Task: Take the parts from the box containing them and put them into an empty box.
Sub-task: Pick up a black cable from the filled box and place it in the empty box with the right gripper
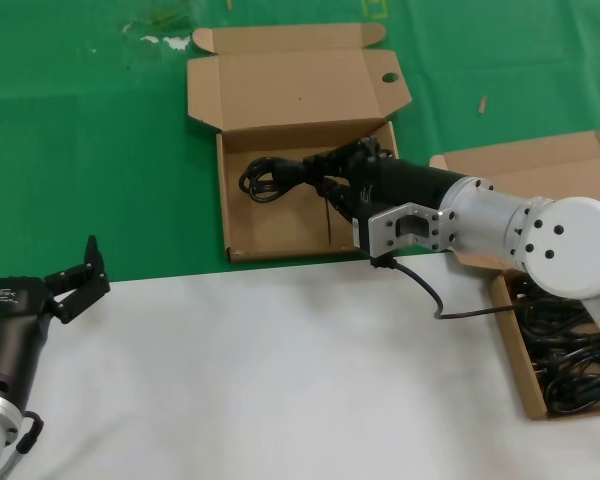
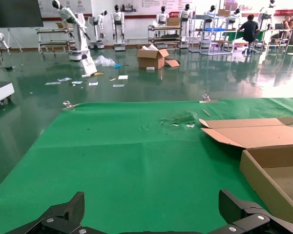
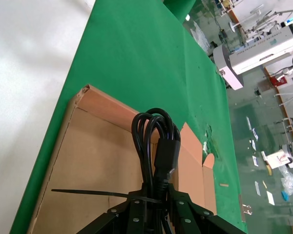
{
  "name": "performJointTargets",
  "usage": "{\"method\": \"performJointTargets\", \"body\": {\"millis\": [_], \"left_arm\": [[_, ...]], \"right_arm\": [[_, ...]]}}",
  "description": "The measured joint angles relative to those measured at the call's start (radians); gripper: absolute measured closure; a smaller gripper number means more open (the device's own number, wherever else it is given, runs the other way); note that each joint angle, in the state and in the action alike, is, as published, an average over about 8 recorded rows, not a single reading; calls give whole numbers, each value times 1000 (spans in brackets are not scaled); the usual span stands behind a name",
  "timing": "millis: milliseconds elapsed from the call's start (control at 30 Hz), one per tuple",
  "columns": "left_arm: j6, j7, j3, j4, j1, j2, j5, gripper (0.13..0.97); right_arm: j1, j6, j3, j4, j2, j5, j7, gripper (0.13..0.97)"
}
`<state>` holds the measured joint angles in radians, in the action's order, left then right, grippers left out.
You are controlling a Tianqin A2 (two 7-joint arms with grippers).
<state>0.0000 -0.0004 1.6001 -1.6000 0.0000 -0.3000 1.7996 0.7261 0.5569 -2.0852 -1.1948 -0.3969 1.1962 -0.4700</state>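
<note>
Holding the power cord pinched in the right gripper over the empty box, you needed to lower it well inside before releasing; your left gripper waited spread near the table's edge.

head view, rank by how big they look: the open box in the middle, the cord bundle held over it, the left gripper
1. open box, plainly largest
2. left gripper, looks clearly bigger than the bundle and sits nearer the camera
3. cord bundle, in the right gripper
</note>
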Motion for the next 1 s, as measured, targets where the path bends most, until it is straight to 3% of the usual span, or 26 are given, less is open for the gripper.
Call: {"method": "performJointTargets", "body": {"millis": [367,667,1000], "left_arm": [[0,0,0,0,0,0,0,132],[0,0,0,0,0,0,0,132],[0,0,0,0,0,0,0,132]], "right_arm": [[0,0,0,0,0,0,0,857],[0,0,0,0,0,0,0,757],[0,0,0,0,0,0,0,564]]}}
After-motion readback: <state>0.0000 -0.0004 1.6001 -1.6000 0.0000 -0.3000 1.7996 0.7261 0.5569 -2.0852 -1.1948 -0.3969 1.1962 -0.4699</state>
